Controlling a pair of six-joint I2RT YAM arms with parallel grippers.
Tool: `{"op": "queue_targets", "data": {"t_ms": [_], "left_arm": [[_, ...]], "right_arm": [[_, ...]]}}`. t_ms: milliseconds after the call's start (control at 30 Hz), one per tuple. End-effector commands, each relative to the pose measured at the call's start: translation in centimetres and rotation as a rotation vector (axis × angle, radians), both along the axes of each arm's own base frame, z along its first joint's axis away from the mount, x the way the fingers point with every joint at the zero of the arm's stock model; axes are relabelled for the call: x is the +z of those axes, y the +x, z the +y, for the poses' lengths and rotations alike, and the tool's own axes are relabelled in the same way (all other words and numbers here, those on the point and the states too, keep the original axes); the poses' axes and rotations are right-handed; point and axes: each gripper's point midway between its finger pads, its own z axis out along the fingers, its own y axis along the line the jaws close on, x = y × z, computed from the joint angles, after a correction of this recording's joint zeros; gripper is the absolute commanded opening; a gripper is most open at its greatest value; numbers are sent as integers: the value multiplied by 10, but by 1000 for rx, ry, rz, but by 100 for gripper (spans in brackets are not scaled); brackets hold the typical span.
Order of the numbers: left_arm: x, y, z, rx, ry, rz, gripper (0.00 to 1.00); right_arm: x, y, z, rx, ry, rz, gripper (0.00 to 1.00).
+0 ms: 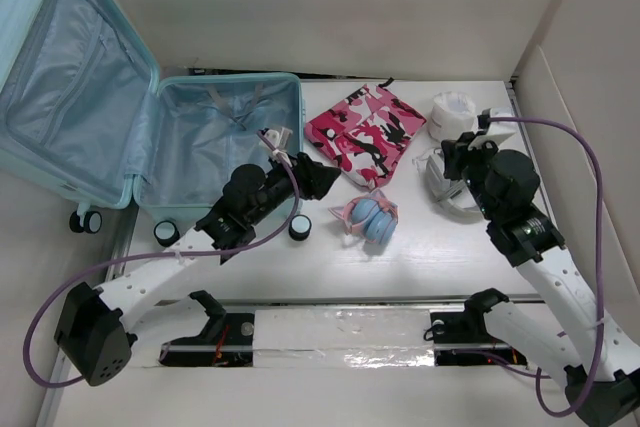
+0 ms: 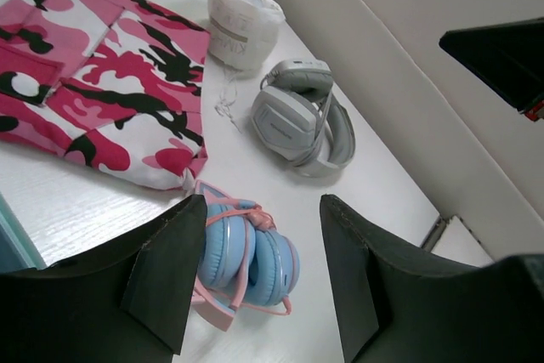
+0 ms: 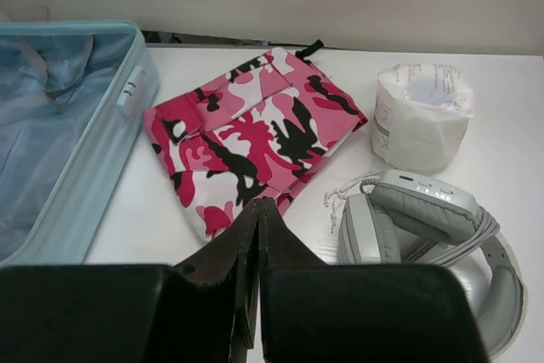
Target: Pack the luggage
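The luggage (image 1: pixel 215 142), a pale aqua hard-shell suitcase, lies open at the left with its lid (image 1: pixel 70 77) propped up and its lining bare. The right wrist view shows it at the left (image 3: pixel 51 125). My left gripper (image 1: pixel 325 179) hovers open just right of the luggage. In its wrist view my left gripper (image 2: pixel 263 201) frames blue-and-pink headphones (image 2: pixel 246 261) on the table, nearer the left finger and apart from both. My right gripper (image 1: pixel 452 150) is shut and empty above grey-white headphones (image 1: pixel 445 187); my right gripper (image 3: pixel 259 203) points toward a pink camouflage garment (image 3: pixel 255 133).
The camouflage garment (image 1: pixel 368 132) lies folded mid-table, beside the luggage. A white round pouch (image 1: pixel 452 112) stands at the back right, beside the grey-white headphones (image 3: pixel 425 227). The blue-and-pink headphones (image 1: pixel 368 217) lie in front of the garment. A pale wall borders the table on the right.
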Motion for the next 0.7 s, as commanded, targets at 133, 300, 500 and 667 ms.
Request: {"op": "queue_targets", "data": {"t_ms": [133, 300, 500, 667], "left_arm": [[47, -19, -34, -192, -84, -105, 36], [21, -24, -64, -32, 142, -106, 4], [-17, -36, -68, -16, 295, -38, 45], [-49, -63, -77, -161, 361, 8, 67]], "right_arm": [[20, -11, -4, -22, 21, -60, 0], [-5, -1, -6, -56, -9, 22, 0], [-28, 3, -4, -63, -8, 65, 0], [-35, 1, -5, -69, 0, 66, 37]]}}
